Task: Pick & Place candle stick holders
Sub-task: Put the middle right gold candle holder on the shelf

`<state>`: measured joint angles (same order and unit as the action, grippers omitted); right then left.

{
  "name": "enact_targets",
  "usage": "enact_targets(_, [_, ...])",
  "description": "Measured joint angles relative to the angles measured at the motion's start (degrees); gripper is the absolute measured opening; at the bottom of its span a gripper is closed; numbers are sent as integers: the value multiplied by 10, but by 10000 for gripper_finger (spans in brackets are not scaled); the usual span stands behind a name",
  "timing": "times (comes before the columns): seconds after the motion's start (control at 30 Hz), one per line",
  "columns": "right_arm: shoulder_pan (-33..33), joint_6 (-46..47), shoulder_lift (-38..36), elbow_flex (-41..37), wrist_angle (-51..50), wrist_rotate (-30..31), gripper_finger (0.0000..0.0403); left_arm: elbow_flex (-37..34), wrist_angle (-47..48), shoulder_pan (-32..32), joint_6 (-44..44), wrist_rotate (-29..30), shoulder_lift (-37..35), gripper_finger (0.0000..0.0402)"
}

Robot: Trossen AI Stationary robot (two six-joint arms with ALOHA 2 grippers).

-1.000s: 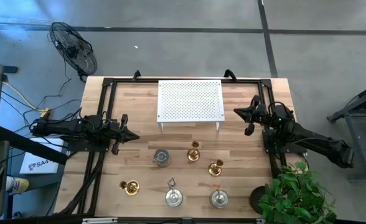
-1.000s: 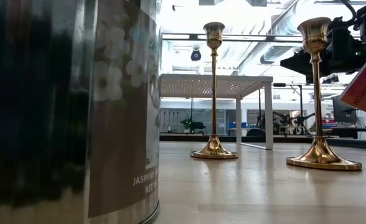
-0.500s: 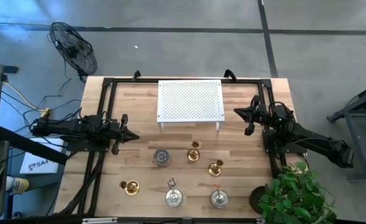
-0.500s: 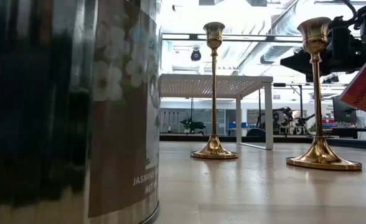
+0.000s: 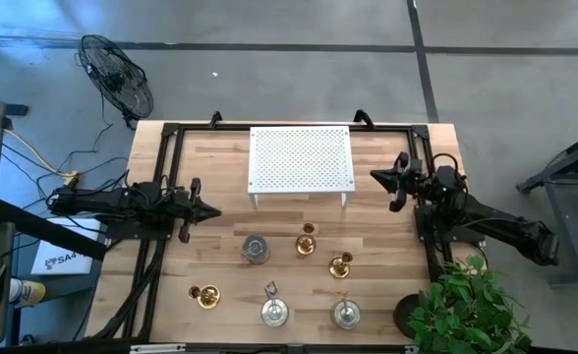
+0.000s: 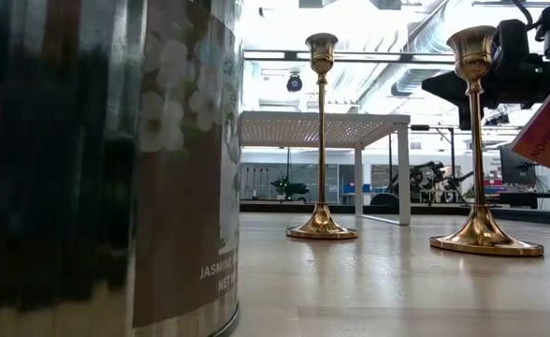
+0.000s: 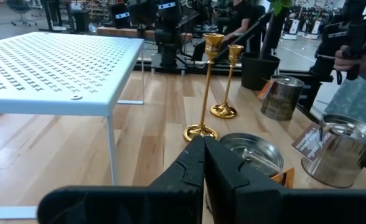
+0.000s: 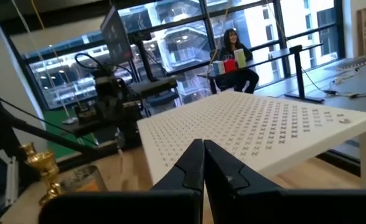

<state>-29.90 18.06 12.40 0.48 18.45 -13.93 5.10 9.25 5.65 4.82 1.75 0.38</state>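
Centrally, the white perforated rack [image 5: 301, 159] sits toward the table's [image 5: 387, 295] far edge, three candle stick holders [image 5: 308, 239] and three silvery tins clustered on its near half. Left gripper [image 5: 208, 212] and right gripper [image 5: 377, 177], both clenched empty, flank them over bare wood.

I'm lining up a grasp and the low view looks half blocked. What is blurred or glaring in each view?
Low view: a blurred silvery tin fills the left half, with bright ceiling glare behind the two gold holders. Left wrist view: sharp, the shut left gripper covering the bottom. Right wrist view: soft, bright windows beyond the white rack. High view: evenly lit.
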Motion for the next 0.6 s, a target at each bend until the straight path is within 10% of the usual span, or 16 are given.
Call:
enact_targets(0.3, [0,34,0,5,62,-98,17,0,-1,0,4,7,0,0])
enact_targets(0.6, [1,74,0,5,146,-168,157,0,-1,0,11,11,0,2])
